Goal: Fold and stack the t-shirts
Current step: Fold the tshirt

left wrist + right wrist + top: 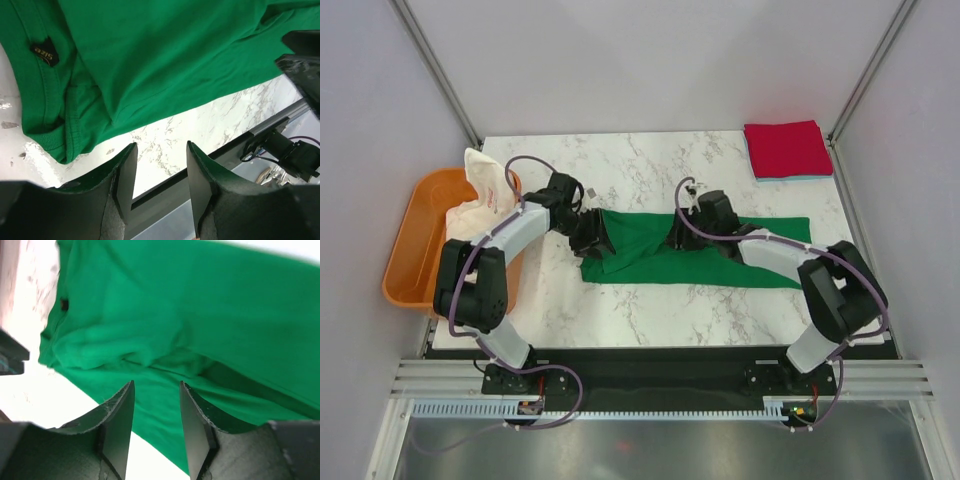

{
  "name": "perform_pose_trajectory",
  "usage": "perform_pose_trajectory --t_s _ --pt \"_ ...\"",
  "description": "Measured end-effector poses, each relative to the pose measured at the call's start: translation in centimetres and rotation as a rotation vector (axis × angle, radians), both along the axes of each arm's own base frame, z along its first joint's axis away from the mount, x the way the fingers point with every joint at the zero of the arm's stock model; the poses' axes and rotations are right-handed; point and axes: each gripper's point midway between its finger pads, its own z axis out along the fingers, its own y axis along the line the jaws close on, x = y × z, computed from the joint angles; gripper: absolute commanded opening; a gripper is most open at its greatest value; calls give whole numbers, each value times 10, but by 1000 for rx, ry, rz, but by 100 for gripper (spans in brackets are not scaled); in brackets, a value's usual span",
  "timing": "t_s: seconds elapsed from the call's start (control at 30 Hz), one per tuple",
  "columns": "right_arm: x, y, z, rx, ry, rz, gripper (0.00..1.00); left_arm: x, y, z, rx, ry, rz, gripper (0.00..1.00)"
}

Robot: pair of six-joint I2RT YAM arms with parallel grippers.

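Left claw (160, 150) spread apart, nothing between fingers, poised by collar end of green t-shirt (720, 258). Right claw (156, 387) also spread, empty, over shirt's middle; contact with cloth unclear. Green t-shirt lies folded in long band across middle of marble surface (650, 310). Left side: white t-shirt (485, 190) draped in orange tub (410, 255). Far right corner: red t-shirt (787, 148) folded atop pale blue t-shirt (805, 178).

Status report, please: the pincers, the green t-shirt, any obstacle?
Left pincer open, empty. Right pincer open, empty. Green t-shirt lies in a long strip on the table. No obstacle near it.
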Motion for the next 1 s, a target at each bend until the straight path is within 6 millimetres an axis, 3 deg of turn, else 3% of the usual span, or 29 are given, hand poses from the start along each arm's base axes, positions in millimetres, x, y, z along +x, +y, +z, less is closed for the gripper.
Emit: perform_pose_trajectory --t_s 0.1,0.2,0.47,0.7,0.87,1.0 --pt "-12 29 -16 -2 -9 89 46 -7 -1 -9 -16 19 -4 52" --pt "-18 44 -27 0 -17 133 46 -8 -2 -14 -26 15 -1 52" --pt "-21 57 -56 -53 -23 156 47 -8 -2 -19 -29 16 8 51" --pt "-18 63 -54 -77 -62 155 36 -3 1 -16 -25 -11 22 52" --pt "-12 65 -49 -87 -85 145 41 2 7 -9 -15 -44 43 52" --pt "-7 67 -43 -88 -104 139 38 2 8 -7 -16 -49 45 52"
